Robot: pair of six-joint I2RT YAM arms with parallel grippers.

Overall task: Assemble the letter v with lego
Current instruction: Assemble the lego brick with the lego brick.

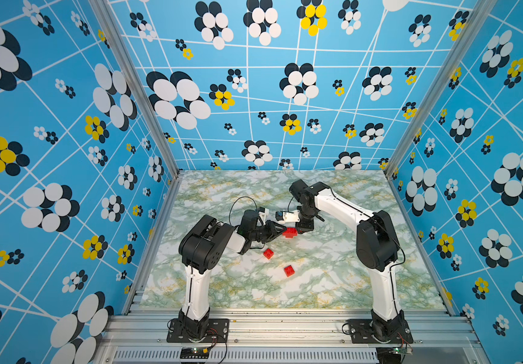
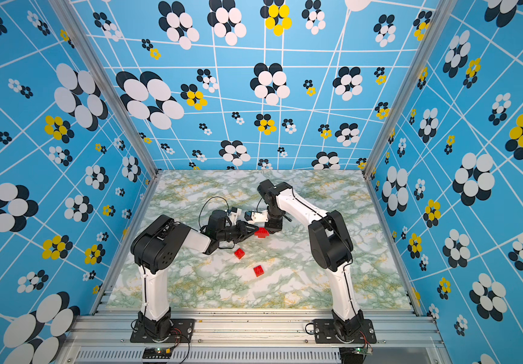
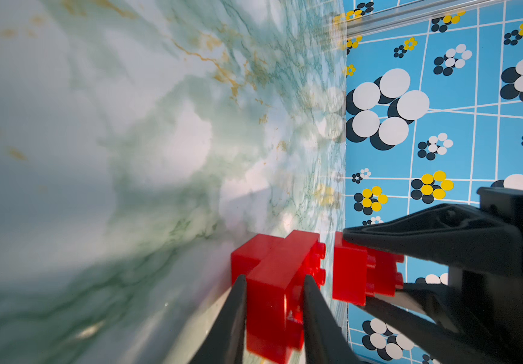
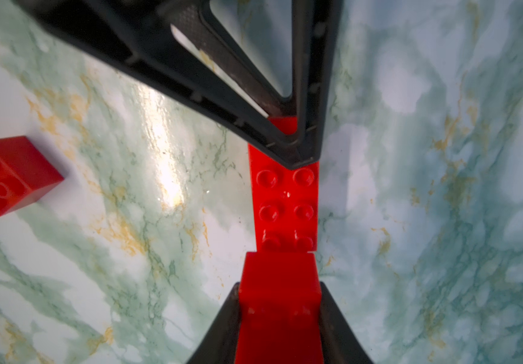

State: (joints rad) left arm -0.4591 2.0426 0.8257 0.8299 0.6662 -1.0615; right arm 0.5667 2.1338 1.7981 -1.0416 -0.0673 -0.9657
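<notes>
Near the middle of the desk [image 1: 332,283], both arms meet over the work. The left pincer [image 3: 275,279] is clamped tight across the width of the long studded brick [image 4: 285,205], gripping it at the end farthest from the right arm. The right pincer [image 4: 280,285] is closed on a small brick [image 4: 280,315], one finger flat against each side.

The next move depends on how these two pieces line up. In the right wrist view, the long brick's axis runs straight away from the small brick toward the left pincer, and the small brick covers its near end, square with its edges. In the left wrist view, the long brick's studs point away from the desk. The small brick's hollow underside faces them across a thin gap, so the two are apart and not yet seated. I judge that a short press along the right pincer's own finger line, toward the desk, would join them while the left pincer steadies the base. I cannot tell whether the long brick rests on the desk or sits just above it.

Two loose bricks [image 1: 268,253] [image 1: 289,270] lie on the desk, well apart from the join and toward the arm bases, with the left arm closer to them.
</notes>
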